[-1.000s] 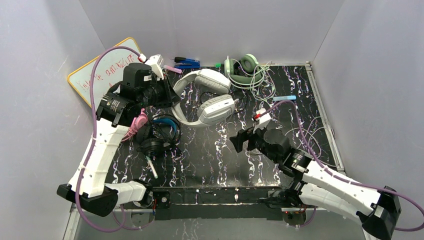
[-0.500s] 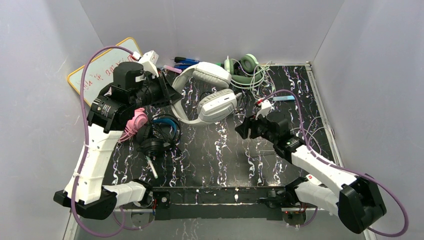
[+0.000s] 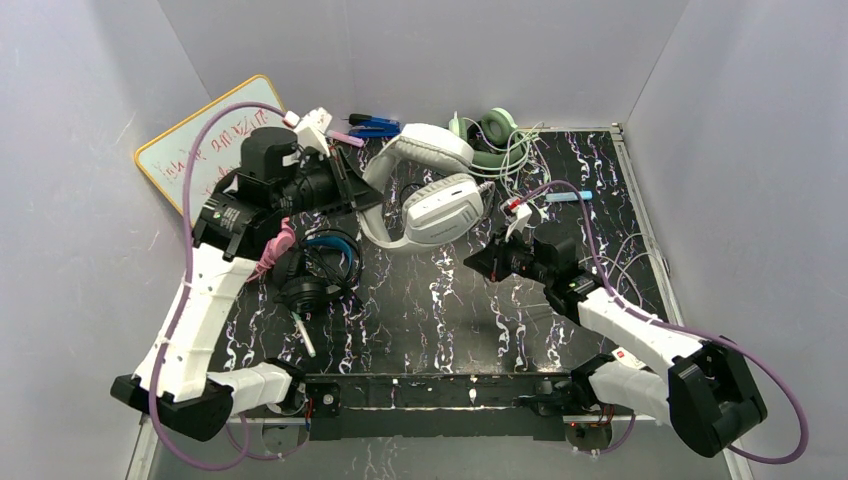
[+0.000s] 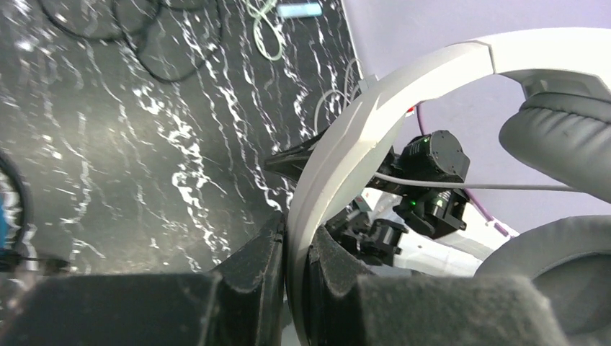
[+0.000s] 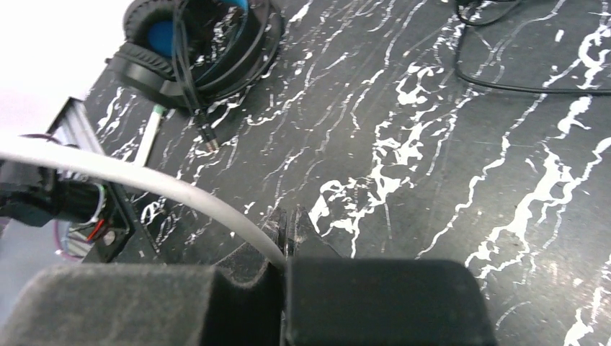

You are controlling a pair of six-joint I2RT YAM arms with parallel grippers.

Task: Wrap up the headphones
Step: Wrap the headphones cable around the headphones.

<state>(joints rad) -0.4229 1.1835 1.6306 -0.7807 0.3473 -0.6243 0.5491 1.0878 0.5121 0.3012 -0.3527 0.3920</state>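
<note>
**benchrat:** Where are we on the wrap? To us it looks like we're on the white-grey headset [image 3: 435, 195], with both arms set up but no loops on it yet.

**cablejockey:** That's our read too. We have it lifted off the counter [image 3: 440, 320], toward the back middle, with the cups hanging to the right of the left end effector [image 3: 352, 190]. In the left wrist view, its two pads are squeezed hard onto the headband [image 4: 375, 108], one on each side with no gap.

**benchrat:** And the other arm?

**cablejockey:** The right end effector [image 3: 478, 265] sits low, just in front of the cups. Its fingers are all but together, pinching the pale cord [image 5: 144, 180], which runs out to the left from the pinch. We can't tell how much cord trails loose past that.

**benchrat:** Next move?

**cablejockey:** We'd guess the right arm carries the cord around the headband or cups in loops while the left arm stays put. That calls for light tension, since a cord this thin could slip out of the pinch. The black-and-blue headset [image 3: 318, 270] lies on the counter at the left with its cord bundled across it, so it looks done to us. The pink headset [image 3: 272, 245] is mostly hidden under the left arm, so no call there.
</note>
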